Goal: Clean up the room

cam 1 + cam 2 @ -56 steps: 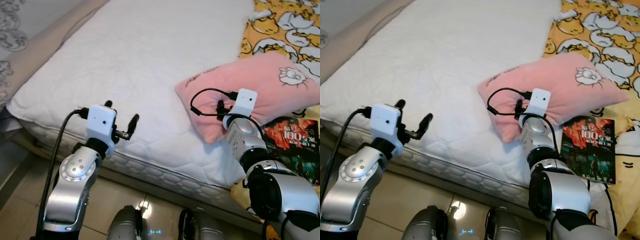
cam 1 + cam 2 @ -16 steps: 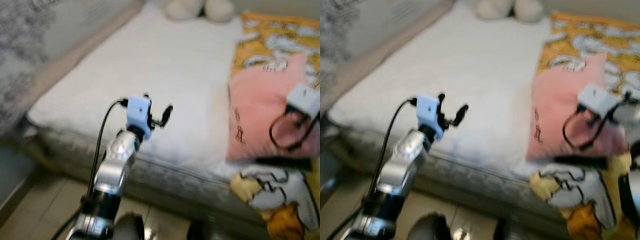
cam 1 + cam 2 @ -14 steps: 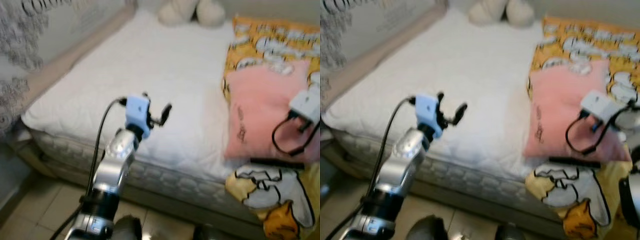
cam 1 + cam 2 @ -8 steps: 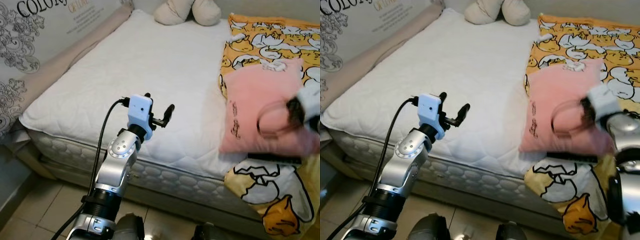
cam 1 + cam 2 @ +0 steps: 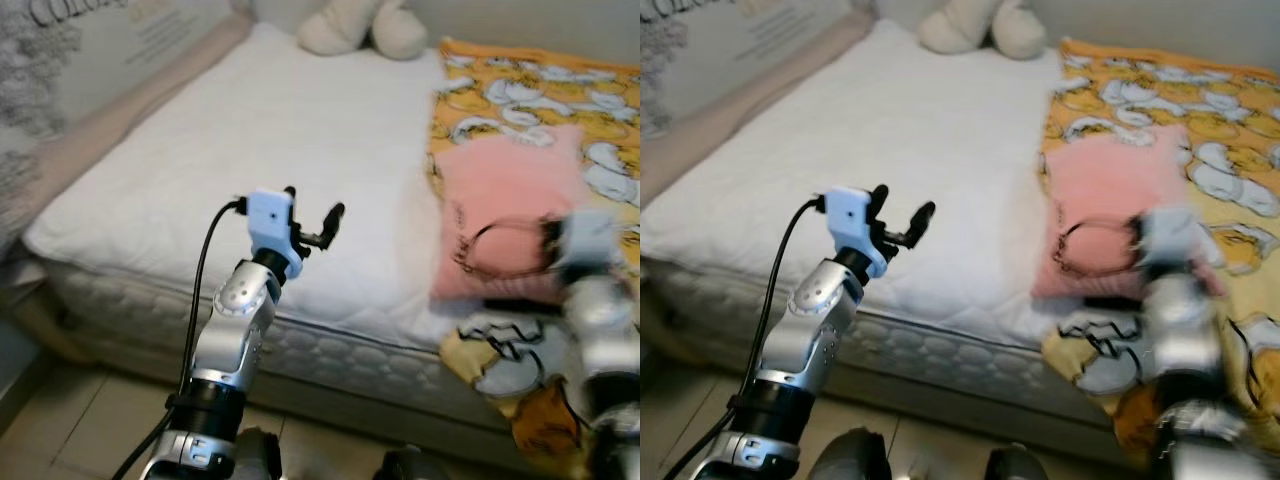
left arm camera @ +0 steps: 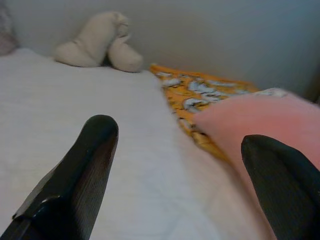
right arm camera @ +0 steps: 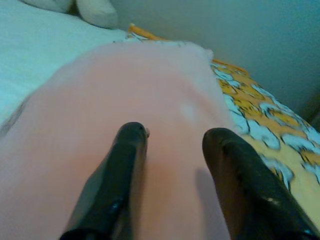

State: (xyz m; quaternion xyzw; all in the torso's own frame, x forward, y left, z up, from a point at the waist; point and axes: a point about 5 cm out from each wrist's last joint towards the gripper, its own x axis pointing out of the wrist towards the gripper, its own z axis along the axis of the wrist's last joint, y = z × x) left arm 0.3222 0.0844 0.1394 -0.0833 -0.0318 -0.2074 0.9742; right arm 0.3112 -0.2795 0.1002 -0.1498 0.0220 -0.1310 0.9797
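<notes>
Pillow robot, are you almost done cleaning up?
Not nearly. Nothing looks put away yet. The right end effector is open over the pink pillow, which lies on the yellow blanket. The left end effector hovers open above the white mattress. The plush toy sits at the head.

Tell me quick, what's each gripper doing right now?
Left gripper: open, holding nothing, above the white quilted mattress.
Right gripper: open, fingers over the soft pink pillow.
</notes>
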